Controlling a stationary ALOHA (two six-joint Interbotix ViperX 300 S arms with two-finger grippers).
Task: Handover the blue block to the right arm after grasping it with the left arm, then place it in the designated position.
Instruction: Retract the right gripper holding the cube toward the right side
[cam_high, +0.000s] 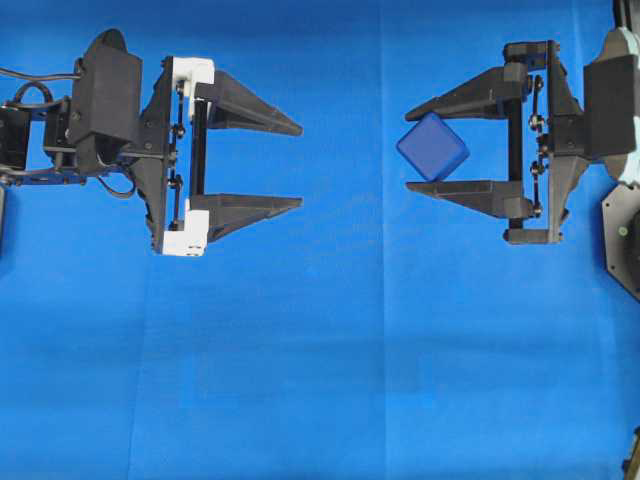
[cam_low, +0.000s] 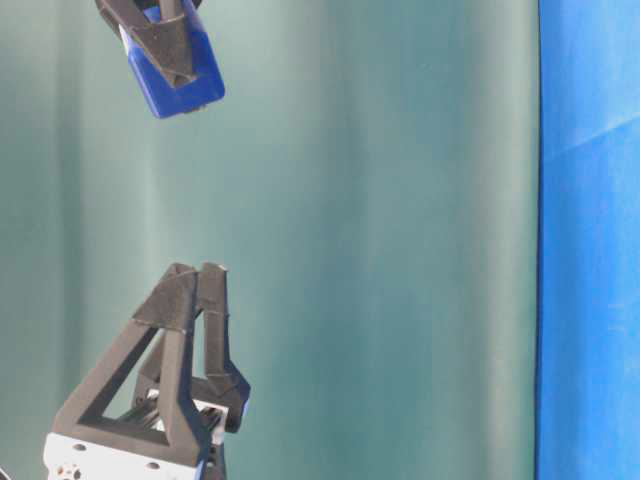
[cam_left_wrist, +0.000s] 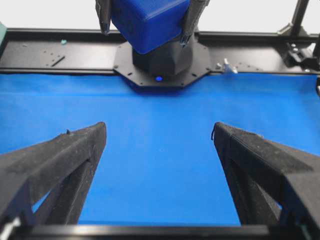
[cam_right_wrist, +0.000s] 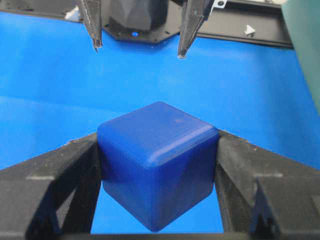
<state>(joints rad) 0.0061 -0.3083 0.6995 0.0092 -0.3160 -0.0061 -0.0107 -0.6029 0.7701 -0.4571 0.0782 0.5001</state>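
The blue block (cam_high: 432, 147) is a dark-blue cube with rounded edges. It hangs above the blue cloth, pinched between the two black fingers of my right gripper (cam_high: 408, 147). The right wrist view shows the block (cam_right_wrist: 157, 160) wedged between both fingers (cam_right_wrist: 60, 175), tilted, with the cloth visible beneath it. My left gripper (cam_high: 300, 166), with white brackets, stands wide open and empty, facing the block across a gap. The left wrist view shows the left gripper (cam_left_wrist: 159, 127) holding nothing, with the block (cam_left_wrist: 147, 22) ahead and higher. In the table-level view the block (cam_low: 180, 75) is apart from the left gripper (cam_low: 197, 270).
Blue cloth (cam_high: 320, 360) covers the table under both arms. A black octagonal arm base (cam_left_wrist: 162, 67) and a black frame rail (cam_left_wrist: 60, 50) lie beyond the cloth's far edge. A dark green backdrop (cam_low: 380, 240) fills the table-level view.
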